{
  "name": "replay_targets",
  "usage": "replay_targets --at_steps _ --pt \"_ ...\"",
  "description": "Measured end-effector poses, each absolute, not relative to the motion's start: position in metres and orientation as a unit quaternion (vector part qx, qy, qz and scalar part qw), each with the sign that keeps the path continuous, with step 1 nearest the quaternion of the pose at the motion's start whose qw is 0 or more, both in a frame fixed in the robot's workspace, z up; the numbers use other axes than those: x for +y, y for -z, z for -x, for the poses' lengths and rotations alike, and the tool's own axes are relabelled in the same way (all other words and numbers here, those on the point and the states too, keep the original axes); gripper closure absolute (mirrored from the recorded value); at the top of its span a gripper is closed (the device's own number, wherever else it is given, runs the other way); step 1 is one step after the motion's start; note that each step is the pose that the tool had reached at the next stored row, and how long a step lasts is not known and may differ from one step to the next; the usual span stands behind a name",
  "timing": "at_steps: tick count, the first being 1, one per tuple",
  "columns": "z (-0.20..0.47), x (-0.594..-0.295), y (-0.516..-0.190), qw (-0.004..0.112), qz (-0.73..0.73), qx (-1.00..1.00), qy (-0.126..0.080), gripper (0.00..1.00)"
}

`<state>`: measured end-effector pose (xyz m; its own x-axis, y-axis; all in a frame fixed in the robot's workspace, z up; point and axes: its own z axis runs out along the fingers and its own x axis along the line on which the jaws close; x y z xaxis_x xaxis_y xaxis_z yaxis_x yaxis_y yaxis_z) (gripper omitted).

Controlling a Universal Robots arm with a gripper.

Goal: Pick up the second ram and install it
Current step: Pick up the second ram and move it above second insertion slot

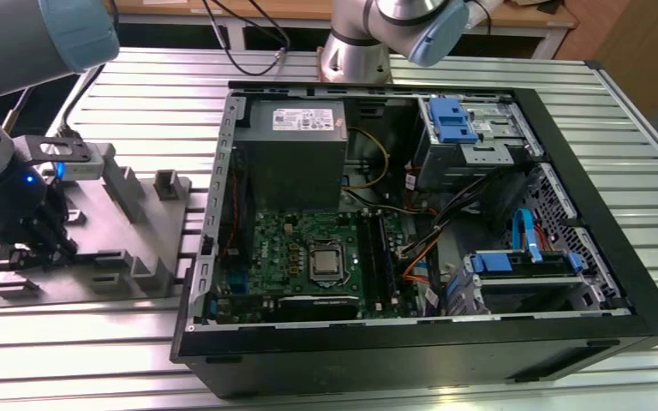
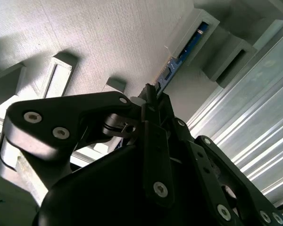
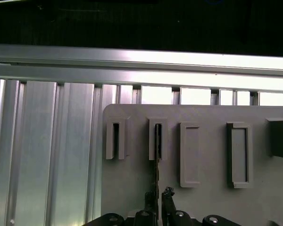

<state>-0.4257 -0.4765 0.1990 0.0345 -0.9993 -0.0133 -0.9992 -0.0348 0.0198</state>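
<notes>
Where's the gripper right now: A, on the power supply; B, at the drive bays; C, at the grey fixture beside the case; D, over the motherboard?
C: in both wrist views the gripper is at the ram standing in the fixture, outside the case.

Part of second ram (image 2: 180,57) behind gripper (image 2: 151,92)

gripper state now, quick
gripper: jaws part open around the second ram, which stands on edge in a slot of the grey fixture
</notes>
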Motion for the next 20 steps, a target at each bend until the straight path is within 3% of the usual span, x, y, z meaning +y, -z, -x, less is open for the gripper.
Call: replay_targets --at_steps 20 --pt "0.4257 -0.4775 -0.2004 0.003 -0.719 -0.695 0.012 0.80"
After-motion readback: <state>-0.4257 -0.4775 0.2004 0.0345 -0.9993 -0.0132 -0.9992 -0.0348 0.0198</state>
